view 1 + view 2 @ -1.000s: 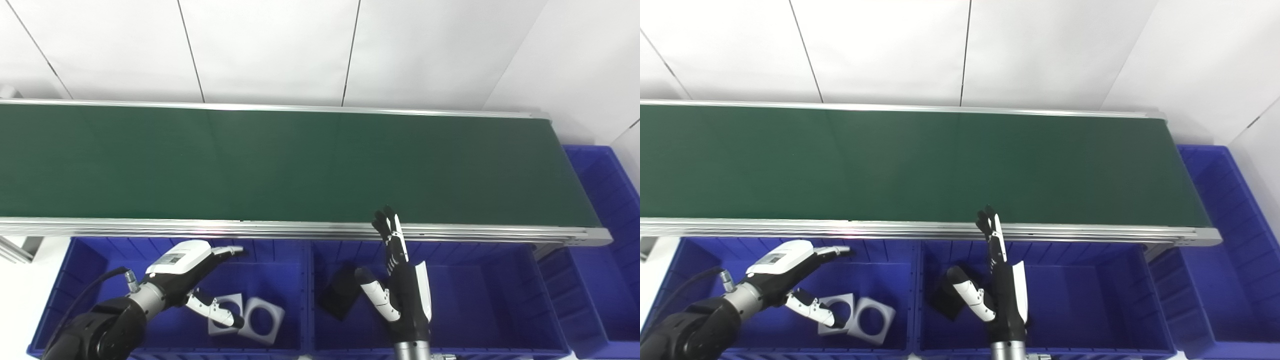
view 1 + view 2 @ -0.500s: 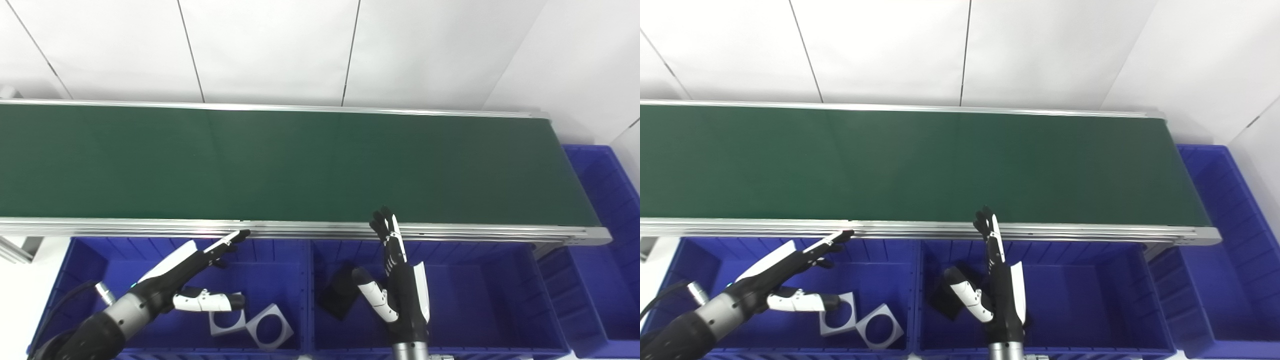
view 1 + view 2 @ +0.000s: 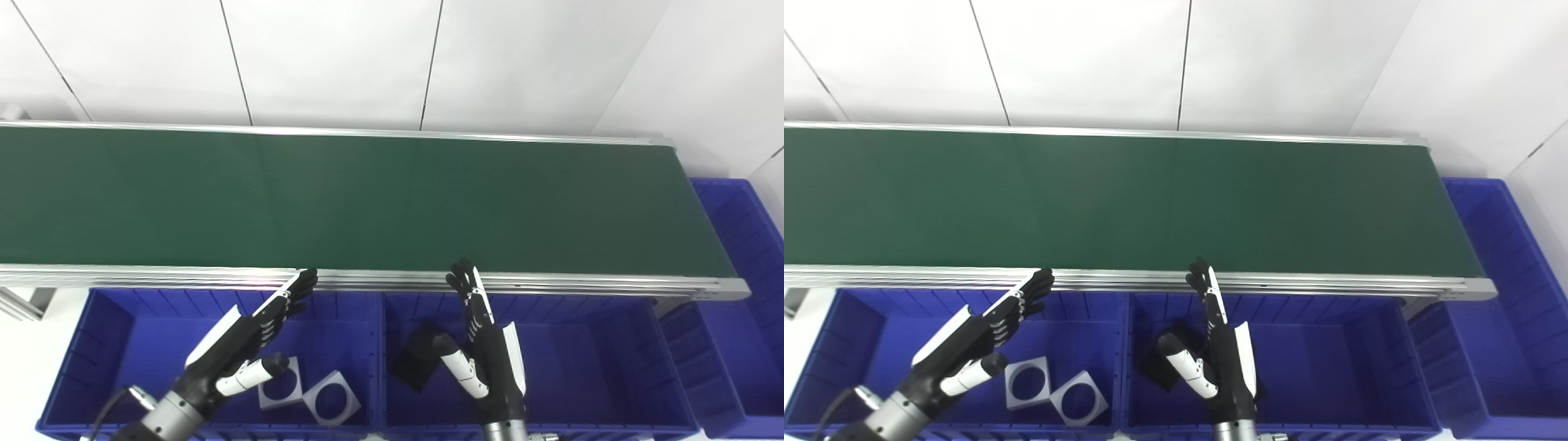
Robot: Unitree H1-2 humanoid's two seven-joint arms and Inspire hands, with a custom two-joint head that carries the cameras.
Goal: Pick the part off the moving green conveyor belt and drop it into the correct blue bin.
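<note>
The green conveyor belt [image 3: 367,196] runs across the view and carries no part. My left hand [image 3: 245,343] hovers open over the left blue bin [image 3: 104,343], fingers stretched toward the belt's near rail. In that bin lie two white square parts with round holes [image 3: 278,383] [image 3: 334,398]. My right hand [image 3: 487,355] stands open and upright over the middle blue bin [image 3: 582,367], fingertips near the rail. A black part [image 3: 416,361] lies in the middle bin, just left of the right hand.
The belt's aluminium rail [image 3: 551,285] runs between the belt and the bins. A third blue bin [image 3: 744,245] stands past the belt's right end. White wall panels rise behind the belt.
My left hand has turned from palm-down to edge-on, and its fingers have stretched up and right toward the rail. The right hand has shifted slightly left. The white parts lie slightly shifted.
</note>
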